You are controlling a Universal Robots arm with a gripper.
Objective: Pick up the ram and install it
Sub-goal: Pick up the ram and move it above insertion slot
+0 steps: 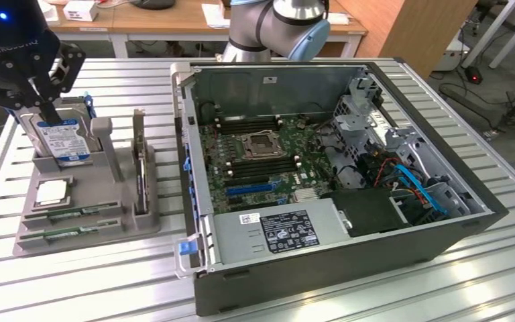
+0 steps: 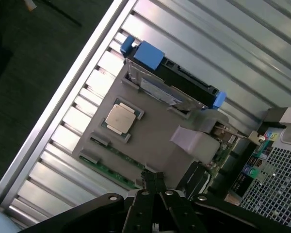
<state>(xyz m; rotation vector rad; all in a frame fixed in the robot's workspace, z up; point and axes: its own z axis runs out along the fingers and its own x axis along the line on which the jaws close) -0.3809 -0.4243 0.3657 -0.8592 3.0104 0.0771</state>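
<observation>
**A:** Where is the ram?

**B:** The ram sits on edge in a slot of the grey holder, near its front. A second stick lies in the next slot, closer to the holder's front edge. Both are seated in the holder and nothing touches them.

**A:** What else is in that holder?

**B:** A square silver processor chip lies flat just behind the sticks. Behind that a hard drive stands upright, and an expansion card stands on the side toward the computer case.

**A:** And the gripper?

**B:** The gripper hangs over the holder, in front of the hard drive and well above the ram. In the wrist view its fingers are pressed together with nothing between them.

**A:** The case?

**B:** It lies open on the table at the exterior view's right of the holder, with the motherboard exposed. The arm rises behind it.
</observation>
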